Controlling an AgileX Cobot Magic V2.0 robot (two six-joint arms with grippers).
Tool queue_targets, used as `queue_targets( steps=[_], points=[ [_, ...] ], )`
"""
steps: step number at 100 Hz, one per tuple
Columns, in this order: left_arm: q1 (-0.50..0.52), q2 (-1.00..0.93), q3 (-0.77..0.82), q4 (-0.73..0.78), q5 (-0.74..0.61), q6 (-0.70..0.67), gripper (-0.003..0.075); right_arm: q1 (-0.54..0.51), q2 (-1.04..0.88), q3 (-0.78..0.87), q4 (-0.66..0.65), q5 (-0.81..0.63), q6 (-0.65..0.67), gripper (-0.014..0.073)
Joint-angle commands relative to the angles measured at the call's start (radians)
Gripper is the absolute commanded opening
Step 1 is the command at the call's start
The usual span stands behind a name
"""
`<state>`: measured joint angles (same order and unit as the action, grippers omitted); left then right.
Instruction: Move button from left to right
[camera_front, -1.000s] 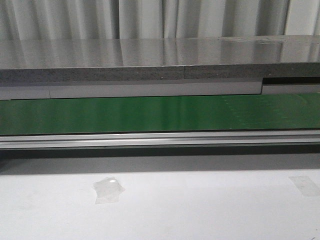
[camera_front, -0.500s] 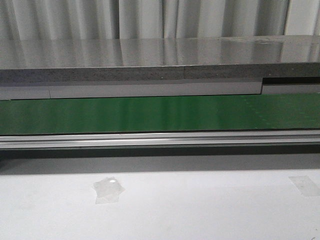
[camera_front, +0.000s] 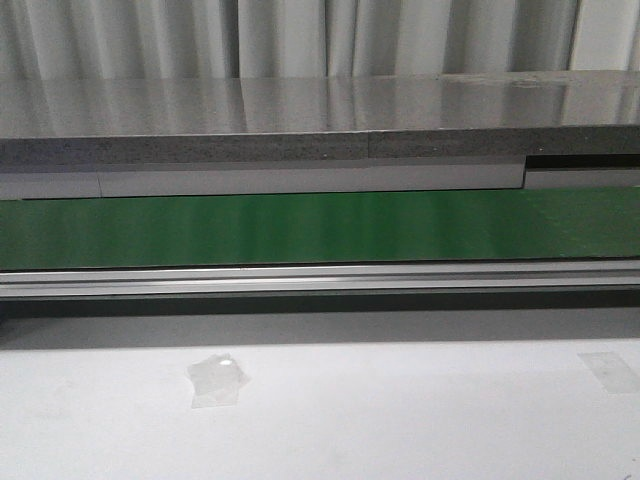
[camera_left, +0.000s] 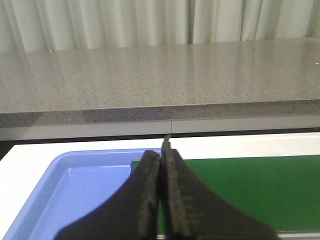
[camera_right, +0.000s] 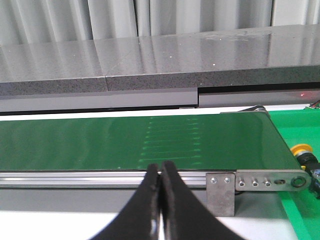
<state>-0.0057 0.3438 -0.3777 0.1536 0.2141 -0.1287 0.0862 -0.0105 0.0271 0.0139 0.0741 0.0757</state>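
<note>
A button (camera_right: 305, 155), black with a yellow-orange ring, lies in a green bin (camera_right: 300, 210) just past the belt's end, at the edge of the right wrist view. My right gripper (camera_right: 161, 166) is shut and empty, in front of the belt's metal rail and well apart from the button. My left gripper (camera_left: 161, 152) is shut and empty, over the joint between a blue tray (camera_left: 75, 185) and the green belt (camera_left: 250, 190). No button shows in the visible part of the blue tray. Neither gripper is in the front view.
The green conveyor belt (camera_front: 320, 228) runs across the front view with an aluminium rail (camera_front: 320, 278) along its near side. A grey stone counter (camera_front: 320, 110) and curtains lie behind. Tape patches (camera_front: 215, 380) are on the white table. A metal bracket (camera_right: 221, 194) sits at the belt's end.
</note>
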Motion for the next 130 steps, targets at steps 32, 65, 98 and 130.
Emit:
queue_targets(
  steps=[32,65,98,130],
  points=[
    [-0.070,-0.184,0.162,0.068,-0.125,-0.071,-0.0020,0.001,-0.019,-0.015,-0.014,-0.081,0.003,-0.0068],
    [-0.068,-0.377,0.293,0.066,-0.125,-0.071,-0.0020,0.001,-0.019,-0.015,-0.014,-0.081,0.003,-0.0068],
    [-0.066,-0.383,0.371,0.066,-0.234,-0.071,-0.0020,0.001,-0.019,-0.015,-0.014,-0.081,0.003,-0.0068],
    [-0.066,-0.383,0.422,0.065,-0.337,-0.071,-0.0020,0.001,-0.019,-0.015,-0.014,-0.081,0.003,-0.0068]
  ],
)
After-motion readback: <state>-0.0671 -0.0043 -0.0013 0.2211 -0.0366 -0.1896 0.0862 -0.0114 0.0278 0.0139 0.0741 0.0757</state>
